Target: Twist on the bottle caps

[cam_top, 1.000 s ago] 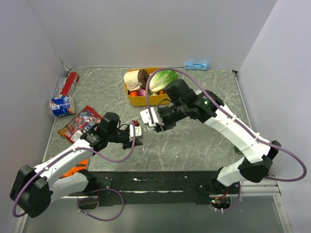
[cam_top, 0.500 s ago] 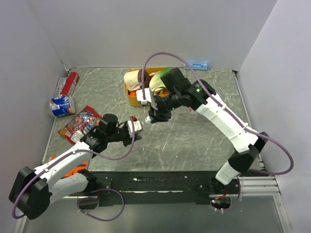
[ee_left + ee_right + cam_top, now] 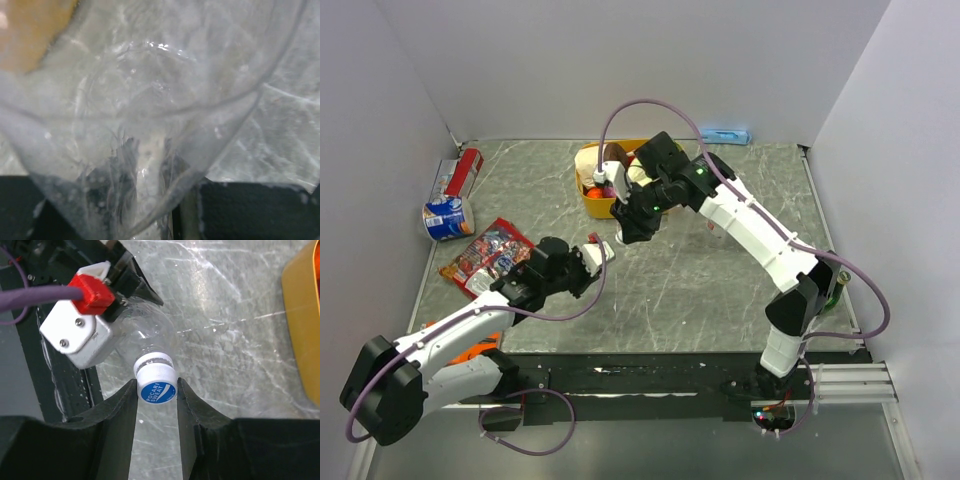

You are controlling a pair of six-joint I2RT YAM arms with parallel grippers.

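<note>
Left fingers (image 3: 250, 210) gripping clear bottle (image 3: 150, 335), right fingers (image 3: 117, 425) pinching its blue cap (image 3: 157, 391), yellow tub (image 3: 302, 325) near

Site: robot lab cell.
White walls (image 3: 620, 60) enclosed a marbled table (image 3: 720, 290); two cabled arms (image 3: 760, 235) were bolted to a rail (image 3: 700, 372) at its edge.

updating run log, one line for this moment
left gripper: shut on bottle | right gripper: shut on cap | cap sits on bottle neck
</note>
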